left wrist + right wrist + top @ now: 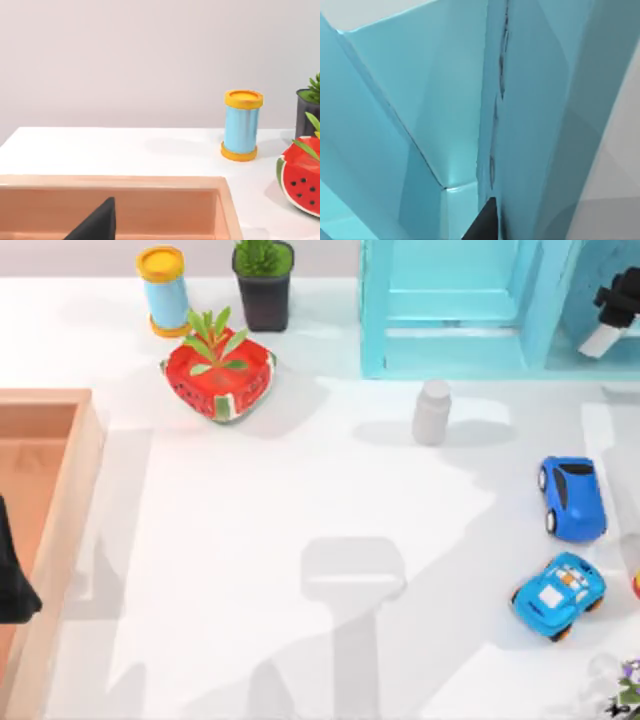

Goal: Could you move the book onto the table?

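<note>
The turquoise shelf unit (450, 310) stands at the back right of the white table (250, 540). My right gripper (612, 315) reaches into the shelf's right compartment. In the right wrist view, a darker teal-blue slab (545, 110) stands upright beside the lighter shelf walls (420, 90). It is a wall of the shelf, not the book. One dark fingertip (485, 222) shows close against its edge. My left gripper (12, 585) hangs parked over the wooden box (60, 540) at the left edge.
At the back left stand a blue and yellow can (163, 290), a dark potted plant (264, 280) and a watermelon planter (220, 375). A grey bottle (432, 412) is below the shelf. Two blue toy cars (573, 497) (558, 595) lie at the right.
</note>
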`<action>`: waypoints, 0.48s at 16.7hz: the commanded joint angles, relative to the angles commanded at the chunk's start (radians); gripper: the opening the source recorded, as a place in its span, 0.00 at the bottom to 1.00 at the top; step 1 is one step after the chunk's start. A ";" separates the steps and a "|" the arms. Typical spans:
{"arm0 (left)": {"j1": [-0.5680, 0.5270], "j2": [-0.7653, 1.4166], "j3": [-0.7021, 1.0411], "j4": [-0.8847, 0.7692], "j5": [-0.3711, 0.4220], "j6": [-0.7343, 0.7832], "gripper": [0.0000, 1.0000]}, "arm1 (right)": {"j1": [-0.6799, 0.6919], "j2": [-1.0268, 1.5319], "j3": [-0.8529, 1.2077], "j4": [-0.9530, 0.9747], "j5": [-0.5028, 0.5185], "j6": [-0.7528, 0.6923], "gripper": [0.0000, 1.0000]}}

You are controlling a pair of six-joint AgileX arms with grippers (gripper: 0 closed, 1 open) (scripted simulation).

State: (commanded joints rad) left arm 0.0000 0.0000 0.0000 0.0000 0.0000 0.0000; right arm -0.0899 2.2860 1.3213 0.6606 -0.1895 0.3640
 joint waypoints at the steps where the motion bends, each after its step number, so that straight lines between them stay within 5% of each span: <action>1: 0.000 0.000 0.000 0.000 0.000 0.000 1.00 | 0.000 0.000 0.000 0.000 0.000 0.000 0.17; 3: 0.000 0.000 0.000 0.000 0.000 0.000 1.00 | 0.000 0.000 0.000 0.000 0.000 0.000 0.02; 8: 0.000 0.000 0.000 0.000 0.000 0.000 1.00 | 0.000 0.000 0.000 0.000 0.000 0.000 0.00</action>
State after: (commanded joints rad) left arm 0.0000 0.0000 0.0000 0.0000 0.0000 0.0000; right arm -0.0899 2.2860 1.3213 0.6606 -0.1895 0.3640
